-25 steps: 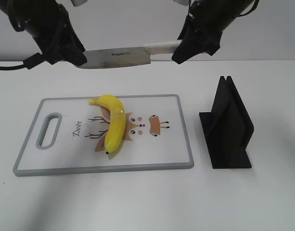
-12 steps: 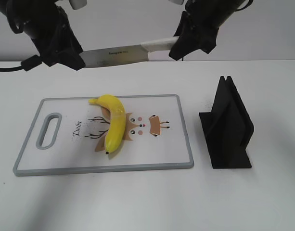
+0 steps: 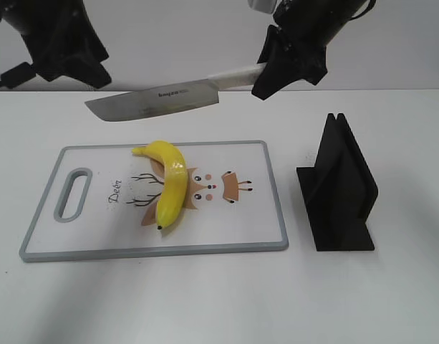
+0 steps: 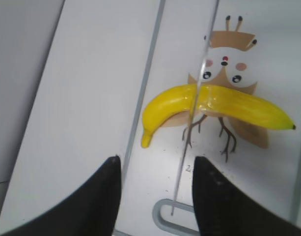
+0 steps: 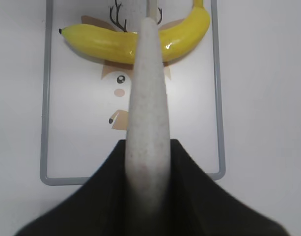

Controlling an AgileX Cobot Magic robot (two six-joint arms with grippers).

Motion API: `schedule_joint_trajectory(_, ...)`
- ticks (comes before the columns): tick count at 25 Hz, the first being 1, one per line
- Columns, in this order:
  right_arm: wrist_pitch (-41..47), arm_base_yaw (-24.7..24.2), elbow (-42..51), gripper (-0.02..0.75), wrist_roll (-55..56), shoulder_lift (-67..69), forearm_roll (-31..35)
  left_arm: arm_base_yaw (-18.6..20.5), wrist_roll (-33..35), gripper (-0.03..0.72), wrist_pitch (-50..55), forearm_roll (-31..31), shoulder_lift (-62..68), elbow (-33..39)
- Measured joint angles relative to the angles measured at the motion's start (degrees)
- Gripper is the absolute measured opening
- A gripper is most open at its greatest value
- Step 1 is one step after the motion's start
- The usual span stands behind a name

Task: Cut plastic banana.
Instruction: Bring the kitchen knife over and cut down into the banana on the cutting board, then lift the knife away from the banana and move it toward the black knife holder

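Bright, even light; soft shadows; close wrist views blurred.

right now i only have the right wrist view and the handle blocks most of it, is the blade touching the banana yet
observer: No. The exterior view shows the knife in the air over the far edge of the cutting board, clear of the plastic banana.
operator: wheres the left hand
observer: The left hand is open and empty, up and to the left of the blade tip, not touching it.
operator: anything off to the right of the board
observer: A black stand sits on the table just right of the board.
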Motion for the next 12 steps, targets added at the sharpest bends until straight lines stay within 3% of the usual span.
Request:
schedule_joint_trajectory(9, 0.00, 0.00, -1.67, 0.172, -0.11, 0.00, 3.15, 0.00, 0.00, 0.434, 1.54, 0.29, 3.12, -0.06)
schedule_joint_trajectory(12, 0.00, 0.00, -1.67, 0.172, -0.11, 0.00, 3.27, 0.00, 0.00, 0.341, -0.12, 0.29, 4.82, -0.06)
